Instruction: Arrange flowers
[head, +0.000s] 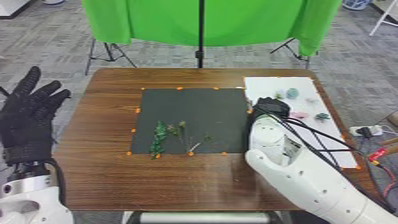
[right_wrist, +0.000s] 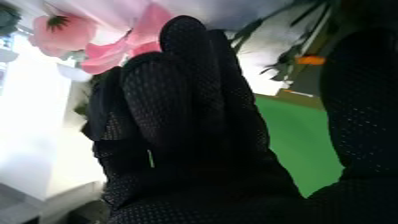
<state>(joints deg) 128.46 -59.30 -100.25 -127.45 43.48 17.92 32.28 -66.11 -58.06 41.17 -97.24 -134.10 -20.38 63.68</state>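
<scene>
Black right hand (head: 269, 106): mostly closed, thumb out
Pink flowers (right_wrist: 67, 32): right by its fingers
Leafy stem (head: 159, 137): off to its left

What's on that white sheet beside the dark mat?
On the white sheet lie pink flowers and blue-green pieces. The right hand and arm cover part of it; anything beneath is hidden.

The black mat (head: 194, 106) leaves passage beyond the green stems (head: 160, 136) obstructing its near side.
</scene>
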